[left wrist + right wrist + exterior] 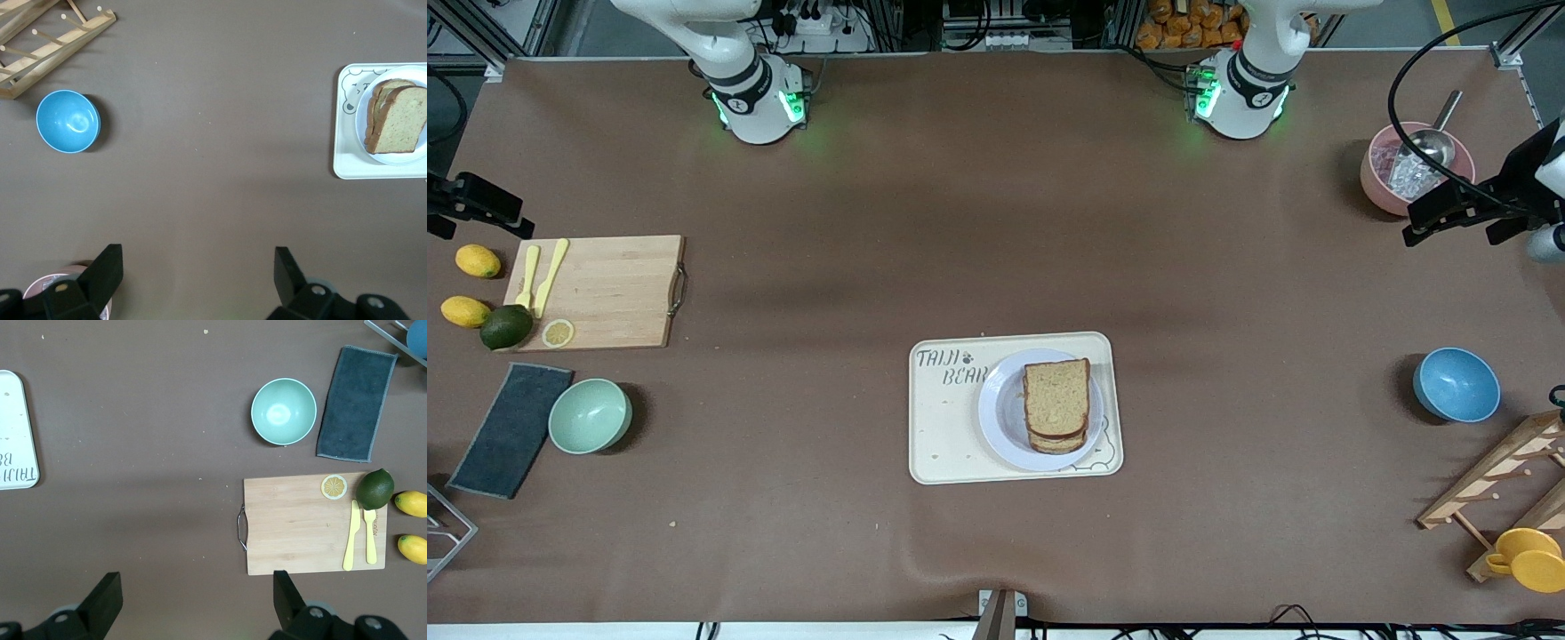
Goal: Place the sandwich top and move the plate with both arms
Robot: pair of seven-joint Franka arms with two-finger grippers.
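The sandwich top [1057, 394] lies on a stack of bread slices on the round pale plate [999, 418]. The plate rests on the cream bear tray [943, 444] at mid-table. The sandwich top [402, 119], the plate [361, 128] and the tray [342, 157] also show in the left wrist view. My left gripper [1423, 222] [198, 270] is open and empty, up over the pink bowl [1380, 182] at the left arm's end. My right gripper [516, 216] [197, 593] is open and empty, up over the table beside the cutting board [609, 289].
The pink bowl holds a metal scoop [1430, 142]. A blue bowl [1456, 384], a wooden rack [1498, 484] and a yellow cup [1529, 558] lie at the left arm's end. Two lemons [477, 260], a green fruit [505, 327], a mint bowl [590, 415] and a dark cloth [511, 429] lie at the right arm's end.
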